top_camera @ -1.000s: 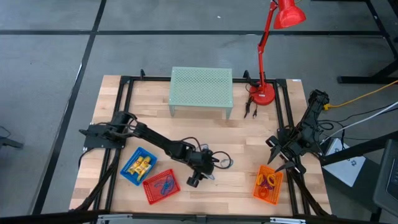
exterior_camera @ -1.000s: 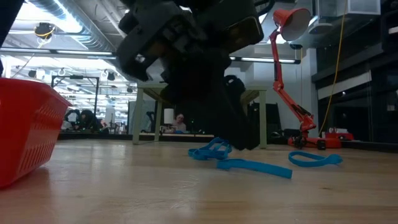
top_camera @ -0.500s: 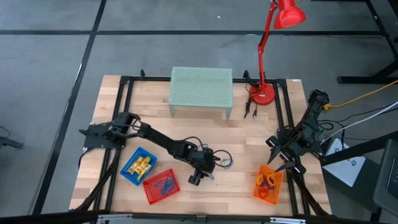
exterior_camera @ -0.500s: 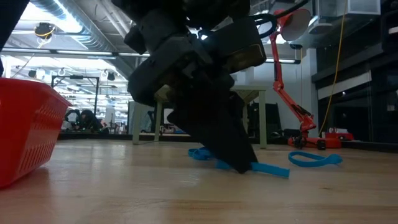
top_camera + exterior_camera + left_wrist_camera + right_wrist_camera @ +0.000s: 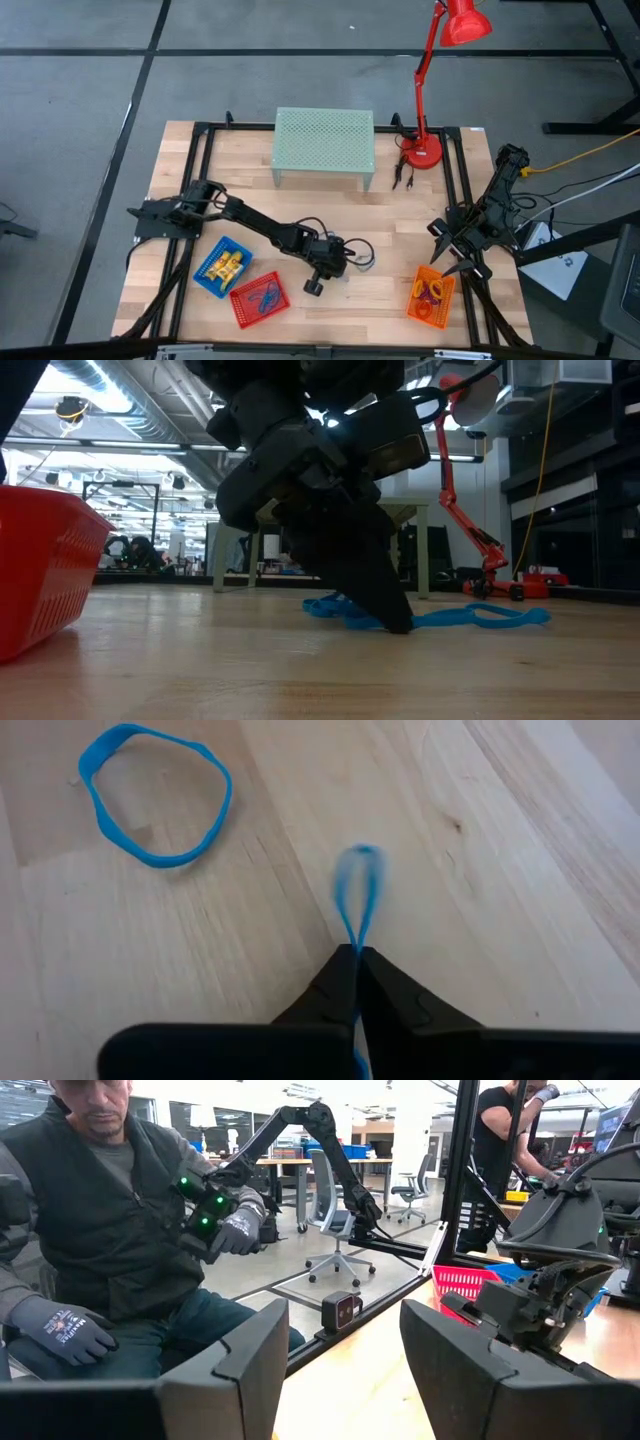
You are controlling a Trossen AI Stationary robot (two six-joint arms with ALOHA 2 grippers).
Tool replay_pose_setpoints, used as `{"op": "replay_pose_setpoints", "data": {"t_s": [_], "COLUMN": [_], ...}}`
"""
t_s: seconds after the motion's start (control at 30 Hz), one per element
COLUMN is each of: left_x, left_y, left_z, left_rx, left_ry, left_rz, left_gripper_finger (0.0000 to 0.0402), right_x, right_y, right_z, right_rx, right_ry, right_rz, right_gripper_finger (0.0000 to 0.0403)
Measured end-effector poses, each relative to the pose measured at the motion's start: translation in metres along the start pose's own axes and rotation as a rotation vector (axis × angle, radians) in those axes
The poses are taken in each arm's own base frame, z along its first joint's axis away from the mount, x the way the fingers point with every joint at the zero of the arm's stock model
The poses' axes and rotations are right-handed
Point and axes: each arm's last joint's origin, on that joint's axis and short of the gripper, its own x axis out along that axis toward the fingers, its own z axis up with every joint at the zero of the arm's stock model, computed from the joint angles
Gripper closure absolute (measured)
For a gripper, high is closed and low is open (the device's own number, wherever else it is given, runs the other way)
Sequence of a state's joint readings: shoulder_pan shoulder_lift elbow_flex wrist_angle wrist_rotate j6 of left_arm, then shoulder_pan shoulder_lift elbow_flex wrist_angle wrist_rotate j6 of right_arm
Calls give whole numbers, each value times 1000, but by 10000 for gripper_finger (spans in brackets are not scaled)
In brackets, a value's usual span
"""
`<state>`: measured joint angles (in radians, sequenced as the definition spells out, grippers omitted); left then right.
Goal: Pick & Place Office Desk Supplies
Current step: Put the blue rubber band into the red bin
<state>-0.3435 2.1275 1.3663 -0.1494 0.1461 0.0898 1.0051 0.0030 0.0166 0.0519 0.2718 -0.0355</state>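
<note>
The left end effector (image 5: 356, 958) has snapped together, pinching a blue loop (image 5: 358, 895) that pokes out past its tips; another blue ring (image 5: 155, 795) lies nearby on the counter (image 5: 520, 870).

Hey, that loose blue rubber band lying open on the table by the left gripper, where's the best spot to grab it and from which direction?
Pinch one strand of the blue rubber band from straight above: it lies flat and open on the wooden table.
</note>
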Motion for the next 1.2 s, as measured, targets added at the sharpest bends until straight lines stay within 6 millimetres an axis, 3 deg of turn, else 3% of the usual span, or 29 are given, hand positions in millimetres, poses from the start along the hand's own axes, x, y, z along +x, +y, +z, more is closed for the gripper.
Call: {"op": "replay_pose_setpoints", "data": {"t_s": [0.13, 0.27, 0.57, 0.67, 0.83, 1.07, 1.2], "left_x": [-15, -48, -132, -146, -149, -123, -114], "left_y": [-3, -16, -69, -88, -115, -148, -157], "left_z": [6, 18, 41, 38, 19, -25, -47], "left_rx": [2, 10, -30, -64, -186, -342, -418], "left_ry": [-10, -12, -90, -61, 92, 157, 181], "left_rz": [-15, -31, -81, -55, 30, 68, 83], "left_gripper_finger": [399, 399, 399, 399, 399, 399, 399], "right_x": [0, 0, 0, 0, 0, 0, 0], "right_y": [0, 0, 0, 0, 0, 0, 0], "right_z": [0, 0, 0, 0, 0, 0, 0], "right_rx": [0, 0, 0, 0, 0, 0, 0], "right_ry": [0, 0, 0, 0, 0, 0, 0], "right_rz": [0, 0, 0, 0, 0, 0, 0], "right_gripper_finger": [208, 208, 208, 208, 208, 208, 208]}}
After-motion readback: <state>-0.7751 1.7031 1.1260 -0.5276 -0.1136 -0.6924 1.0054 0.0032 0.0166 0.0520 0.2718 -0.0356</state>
